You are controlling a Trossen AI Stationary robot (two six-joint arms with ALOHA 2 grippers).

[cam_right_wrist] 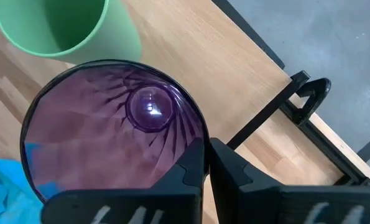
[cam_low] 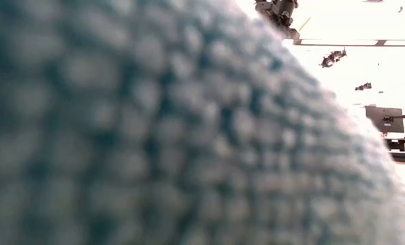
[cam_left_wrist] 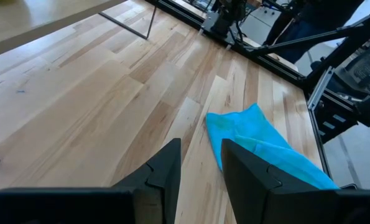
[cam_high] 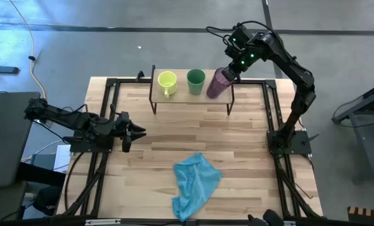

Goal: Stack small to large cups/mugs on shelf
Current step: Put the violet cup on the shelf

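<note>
On the shelf (cam_high: 179, 95) at the table's far side stand a yellow-green mug (cam_high: 166, 81) and a green cup (cam_high: 195, 80), side by side. Right of them is the translucent purple cup (cam_high: 217, 84), tilted, with my right gripper (cam_high: 232, 70) shut on it from above. The right wrist view looks down into the purple cup (cam_right_wrist: 110, 130), with the green cup (cam_right_wrist: 60, 25) close beside it. My left gripper (cam_high: 136, 133) hangs open over the table's left side, nothing between its fingers (cam_left_wrist: 166, 171). My right gripper holds the purple cup by its rim (cam_right_wrist: 202, 138) on the cup's right side. One finger (cam_right_wrist: 188, 171) is inside the cup and one outside, pinching the wall. The fingers slant down from above. The cup tilts; whether its base touches the shelf I cannot tell.
A light blue cloth (cam_high: 196, 183) lies crumpled near the table's front middle and fills the low view (cam_low: 154, 136). Black frame rails (cam_high: 271, 113) run along the table's left and right sides. Bare planks (cam_left_wrist: 110, 99) lie between the shelf and the cloth.
</note>
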